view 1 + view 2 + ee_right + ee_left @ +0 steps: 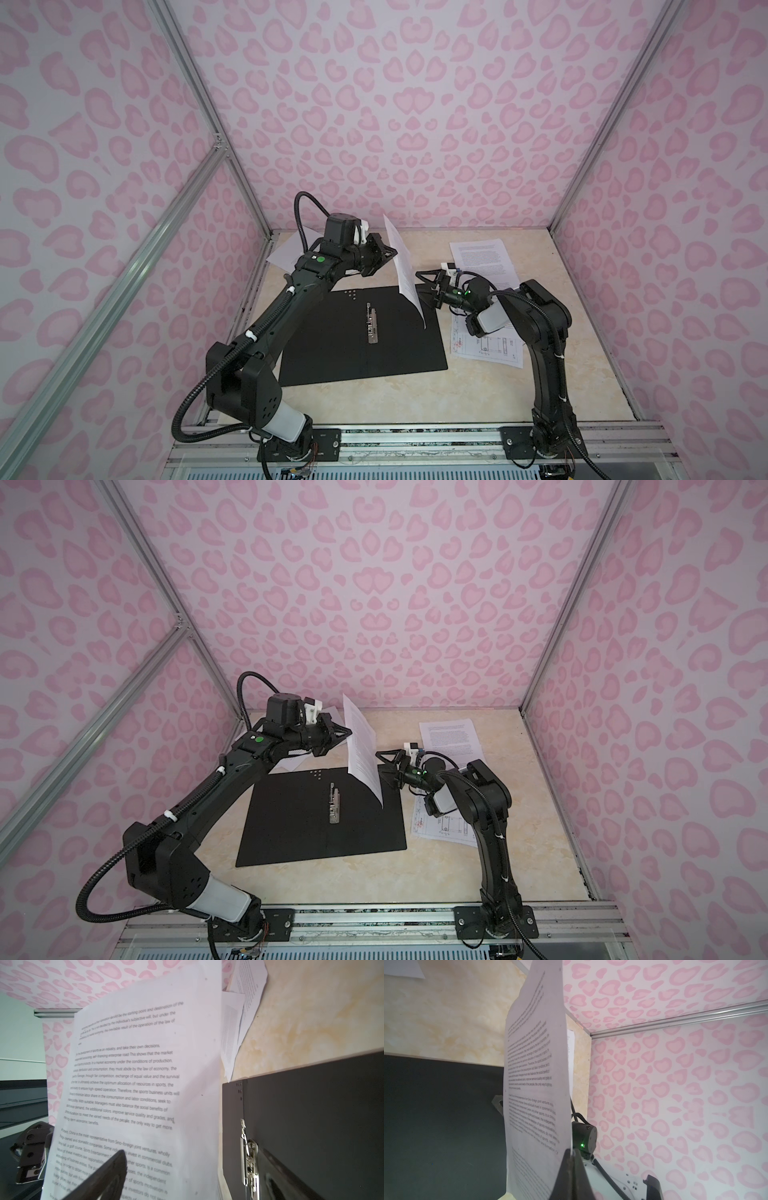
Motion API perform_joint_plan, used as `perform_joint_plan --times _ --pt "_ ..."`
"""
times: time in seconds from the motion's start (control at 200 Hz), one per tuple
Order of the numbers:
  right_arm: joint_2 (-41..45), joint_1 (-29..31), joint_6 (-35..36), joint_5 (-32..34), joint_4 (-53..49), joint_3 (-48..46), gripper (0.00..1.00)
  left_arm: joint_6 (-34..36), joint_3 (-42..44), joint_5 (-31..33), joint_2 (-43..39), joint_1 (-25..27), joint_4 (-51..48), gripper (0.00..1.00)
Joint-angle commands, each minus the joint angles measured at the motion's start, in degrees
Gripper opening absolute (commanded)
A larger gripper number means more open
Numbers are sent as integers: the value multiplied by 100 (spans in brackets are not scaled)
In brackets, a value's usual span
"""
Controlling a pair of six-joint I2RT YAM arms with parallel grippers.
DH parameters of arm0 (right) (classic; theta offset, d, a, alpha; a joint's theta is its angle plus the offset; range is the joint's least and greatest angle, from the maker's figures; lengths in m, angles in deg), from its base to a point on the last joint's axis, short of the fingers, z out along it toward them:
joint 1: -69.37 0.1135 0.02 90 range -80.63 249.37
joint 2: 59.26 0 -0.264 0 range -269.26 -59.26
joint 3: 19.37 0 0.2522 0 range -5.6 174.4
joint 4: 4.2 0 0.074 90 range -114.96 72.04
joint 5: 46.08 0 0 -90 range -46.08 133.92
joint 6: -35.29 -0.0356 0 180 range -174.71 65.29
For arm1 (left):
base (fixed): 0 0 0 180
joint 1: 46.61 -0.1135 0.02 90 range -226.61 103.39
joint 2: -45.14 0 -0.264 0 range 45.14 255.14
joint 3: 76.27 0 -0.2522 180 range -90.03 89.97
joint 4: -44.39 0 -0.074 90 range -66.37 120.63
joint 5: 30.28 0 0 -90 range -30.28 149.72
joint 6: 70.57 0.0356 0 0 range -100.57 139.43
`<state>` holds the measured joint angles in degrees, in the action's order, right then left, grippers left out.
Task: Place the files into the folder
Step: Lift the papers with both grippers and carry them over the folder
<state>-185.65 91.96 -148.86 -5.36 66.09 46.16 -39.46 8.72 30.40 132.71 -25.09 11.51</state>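
The folder (332,353) (291,833) lies open on the table, black inside up, with its metal clip (372,323) (249,1157) along the spine. My left gripper (394,252) (573,1152) is shut on the edge of one of the files, a printed sheet (403,270) (533,1064). The sheet stands almost upright above the folder's far right part. My right gripper (419,284) (197,1178) is open just right of this sheet. One finger (104,1176) shows before the printed face, and nothing is gripped.
More files lie on the table: printed sheets at the back right (482,257), a sheet with a line drawing (486,349) under the right arm, and sheets at the back left (286,253). Pink patterned walls with metal frame bars (582,187) enclose the table.
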Motion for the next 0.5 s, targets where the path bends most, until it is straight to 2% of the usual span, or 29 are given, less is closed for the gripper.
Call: perform_joint_plan --times 0.0,0.19,0.39,0.495 --pt "41 68 -233 112 533 105 97 -228 242 -33 -231 -97 443 3" --pt "281 97 -350 113 533 209 97 -291 788 -162 -394 -344 670 3" --pt "431 98 -389 60 528 169 86 22 1040 -264 -466 -562 392 3" --pt "415 134 -368 -39 533 189 79 290 1063 -512 -426 -709 168 3"
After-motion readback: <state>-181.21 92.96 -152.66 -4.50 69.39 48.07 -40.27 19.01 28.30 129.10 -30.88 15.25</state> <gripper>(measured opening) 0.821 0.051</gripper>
